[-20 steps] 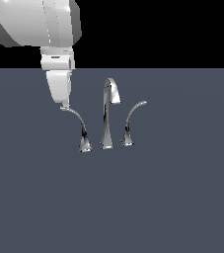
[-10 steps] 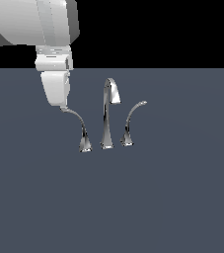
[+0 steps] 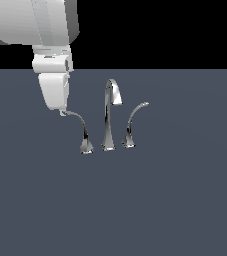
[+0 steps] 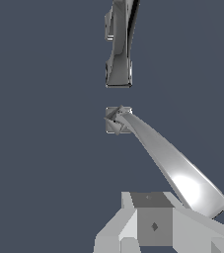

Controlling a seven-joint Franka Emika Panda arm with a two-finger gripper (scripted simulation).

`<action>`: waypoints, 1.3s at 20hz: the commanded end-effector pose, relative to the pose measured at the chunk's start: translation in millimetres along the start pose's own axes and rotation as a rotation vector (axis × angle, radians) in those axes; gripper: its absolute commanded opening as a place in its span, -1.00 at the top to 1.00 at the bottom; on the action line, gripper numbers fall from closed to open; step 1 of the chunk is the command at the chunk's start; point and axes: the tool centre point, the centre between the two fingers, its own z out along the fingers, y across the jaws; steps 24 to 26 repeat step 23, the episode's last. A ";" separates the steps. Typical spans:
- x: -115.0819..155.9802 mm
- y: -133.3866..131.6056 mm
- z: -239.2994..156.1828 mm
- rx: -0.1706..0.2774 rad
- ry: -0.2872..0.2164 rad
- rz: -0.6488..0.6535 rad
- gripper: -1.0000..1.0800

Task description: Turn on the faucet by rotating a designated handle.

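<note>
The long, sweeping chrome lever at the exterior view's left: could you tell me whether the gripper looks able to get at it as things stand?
Probably yes: the gripper sits right at the tip of the long, sweeping chrome lever, with nothing between them; actual contact cannot be told.

Exterior view: a fixed camera set low and level with the scene, facing the faucet side-on across the dark grey surface. It stands at middle distance; the whole chrome set fits in the centre of the frame, with the surface's far edge as a horizon against black. The arm enters from the upper corner on the exterior view's left.

Wrist view: mounted on the arm, looking steeply down onto the surface from close range. The hand fills one margin. Both views share the handle and the central spout.
</note>
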 end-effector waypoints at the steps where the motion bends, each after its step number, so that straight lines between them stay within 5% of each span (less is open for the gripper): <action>1: 7.9 11.5 -0.4 -0.010 0.006 0.008 1.00; 10: 4.9 27.5 -0.2 -0.009 0.002 -0.006 1.00; 26: 54.9 52.1 -1.4 -0.014 0.006 0.003 1.00</action>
